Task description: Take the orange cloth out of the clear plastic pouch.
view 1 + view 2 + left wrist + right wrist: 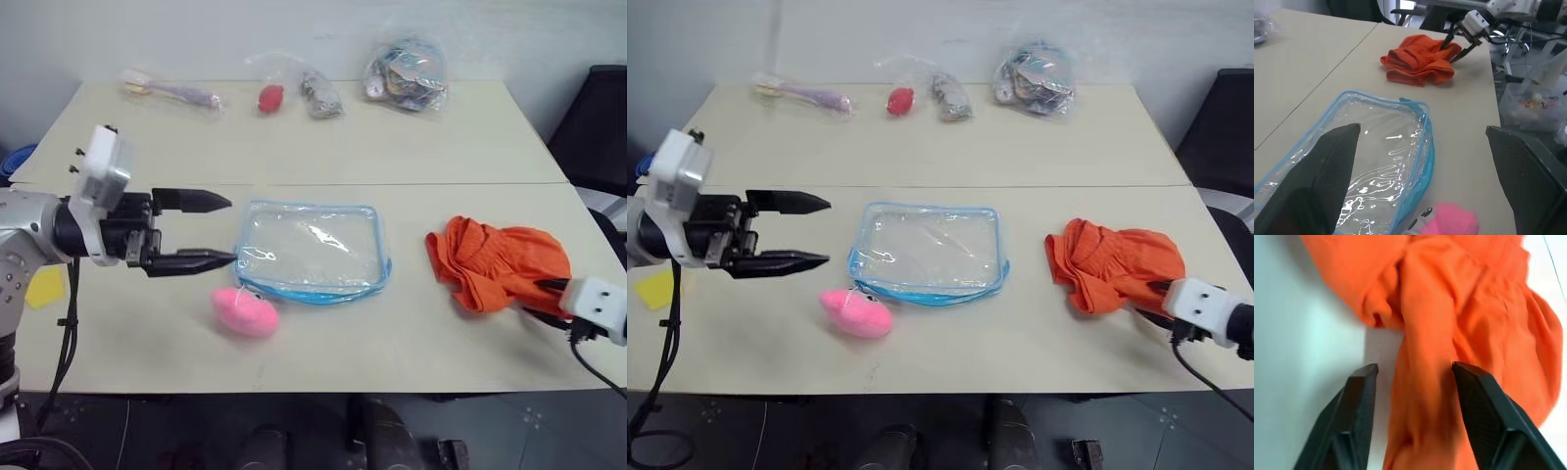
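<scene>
Nearest you, your right tool (1413, 377) sits with fingers apart around a fold of the orange cloth (500, 262), which lies heaped near the tabletop (411, 343) right edge, so watch that edge. Your left tool (217, 231) hangs wide open, empty, beside the clear plastic pouch (312, 250), which looks empty. Bagged clutter is far back.

You've got bare table (411, 333) between the clear plastic pouch (312, 247) and the orange cloth (495, 262); the pink puff (245, 311) blocks the pouch's front-left corner.
</scene>
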Robot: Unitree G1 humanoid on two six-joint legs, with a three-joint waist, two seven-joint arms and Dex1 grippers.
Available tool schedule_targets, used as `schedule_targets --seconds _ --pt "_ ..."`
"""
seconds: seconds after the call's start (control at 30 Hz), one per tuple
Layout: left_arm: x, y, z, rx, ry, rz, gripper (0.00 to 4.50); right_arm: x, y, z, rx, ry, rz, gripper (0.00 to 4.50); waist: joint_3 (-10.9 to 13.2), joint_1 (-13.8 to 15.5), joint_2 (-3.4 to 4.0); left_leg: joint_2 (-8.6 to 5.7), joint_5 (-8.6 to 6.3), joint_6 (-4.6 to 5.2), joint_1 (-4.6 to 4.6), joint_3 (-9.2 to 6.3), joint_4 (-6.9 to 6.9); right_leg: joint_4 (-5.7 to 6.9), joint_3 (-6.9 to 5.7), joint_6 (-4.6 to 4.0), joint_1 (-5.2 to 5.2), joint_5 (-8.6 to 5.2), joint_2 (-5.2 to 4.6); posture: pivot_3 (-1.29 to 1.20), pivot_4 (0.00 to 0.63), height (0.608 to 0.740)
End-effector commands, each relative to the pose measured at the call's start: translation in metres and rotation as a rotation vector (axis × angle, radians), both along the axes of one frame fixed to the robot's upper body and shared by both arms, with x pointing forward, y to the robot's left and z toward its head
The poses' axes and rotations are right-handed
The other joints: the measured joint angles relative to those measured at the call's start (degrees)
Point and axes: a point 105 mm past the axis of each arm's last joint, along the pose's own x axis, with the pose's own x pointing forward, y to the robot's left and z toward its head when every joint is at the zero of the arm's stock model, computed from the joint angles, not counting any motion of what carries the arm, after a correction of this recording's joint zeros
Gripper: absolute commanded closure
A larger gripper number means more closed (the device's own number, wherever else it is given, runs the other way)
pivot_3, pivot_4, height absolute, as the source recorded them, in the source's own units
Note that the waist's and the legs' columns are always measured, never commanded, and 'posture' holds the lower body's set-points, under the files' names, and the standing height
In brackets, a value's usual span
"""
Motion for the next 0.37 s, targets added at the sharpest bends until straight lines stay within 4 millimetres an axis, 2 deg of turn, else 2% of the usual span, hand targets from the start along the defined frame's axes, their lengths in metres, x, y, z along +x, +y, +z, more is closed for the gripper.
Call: schedule_targets --seconds 0.03,0.17,0.27,0.37 --pt "-0.003 0.004 0.002 0.034 -0.023 -0.016 0.16 -0.023 -0.025 0.042 0.146 0.034 -0.124 1.95 0.01 -0.07 0.03 0.01 0.0 0.0 0.0 0.05 -0.06 0.0 0.03 0.0 0.01 0.0 0.03 0.0 0.15 0.74" --pt "0.002 0.006 -0.002 0.037 -0.032 -0.022 0.16 -0.061 -0.061 0.056 0.304 0.091 -0.344 1.95 0.0 0.18 0.0 0.03 0.0 -0.01 0.02 0.07 -0.13 -0.04 0.06 -0.02 0.05 -0.01 0.12 0.0 0.15 0.74" --pt "0.007 0.006 -0.001 0.033 -0.044 -0.03 0.16 -0.078 -0.067 0.057 0.354 0.114 -0.4 1.95 -0.02 0.09 -0.04 0.02 -0.01 -0.01 0.06 0.12 -0.17 -0.06 0.12 -0.02 0.07 -0.01 0.13 0.0 0.15 0.74" --pt "0.012 0.004 0.002 0.02 -0.073 -0.041 0.16 -0.091 -0.068 0.046 0.367 0.146 -0.437 1.95 -0.01 0.16 -0.05 0.01 -0.01 -0.01 0.07 0.14 -0.18 -0.03 0.14 -0.01 0.07 -0.01 0.14 0.0 0.15 0.74"
